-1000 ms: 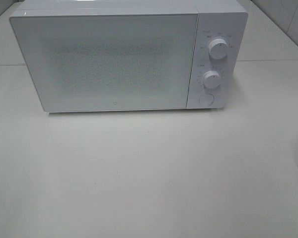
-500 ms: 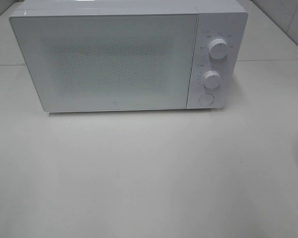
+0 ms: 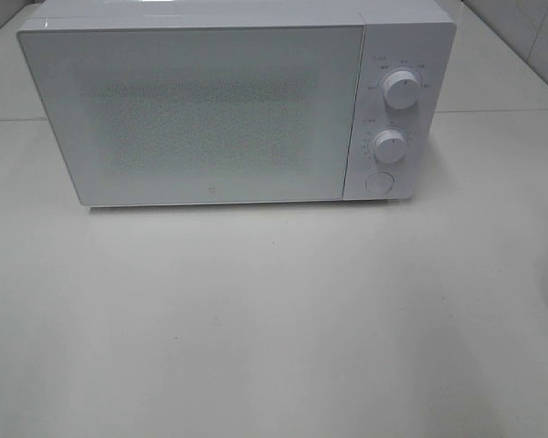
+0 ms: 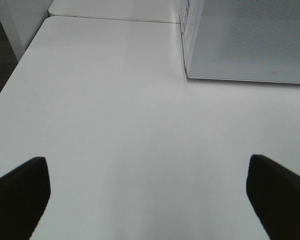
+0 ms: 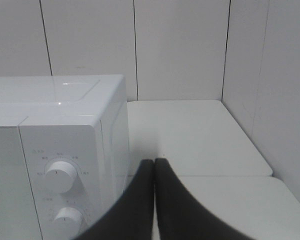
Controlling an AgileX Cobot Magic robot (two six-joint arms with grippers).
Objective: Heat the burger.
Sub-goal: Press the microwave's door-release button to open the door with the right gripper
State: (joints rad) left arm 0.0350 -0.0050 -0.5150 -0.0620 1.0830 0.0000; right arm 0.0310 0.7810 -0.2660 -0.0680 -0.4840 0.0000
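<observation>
The burger is out of view in every frame. A white microwave point(image 3: 228, 100) stands at the back of the white table point(image 3: 274, 319) with its door closed; two round knobs point(image 3: 401, 89) and a round button point(image 3: 379, 182) sit on its right panel. Neither arm shows in the high view. In the left wrist view my left gripper point(image 4: 147, 192) is open, its two black fingers point(image 4: 20, 192) spread wide above bare table, with the microwave's point(image 4: 250, 40) lower front corner ahead. In the right wrist view my right gripper point(image 5: 154, 162) is shut with nothing between its fingertips, raised beside the microwave's point(image 5: 55, 150) knob panel.
A seam between two tabletops point(image 3: 493, 111) runs behind the microwave. Tiled white walls point(image 5: 180, 50) close off the back and right side. The table's left edge point(image 4: 10, 80) drops off beside a dark floor.
Nothing has moved in the high view; the microwave stays closed and no arm enters the frame.
</observation>
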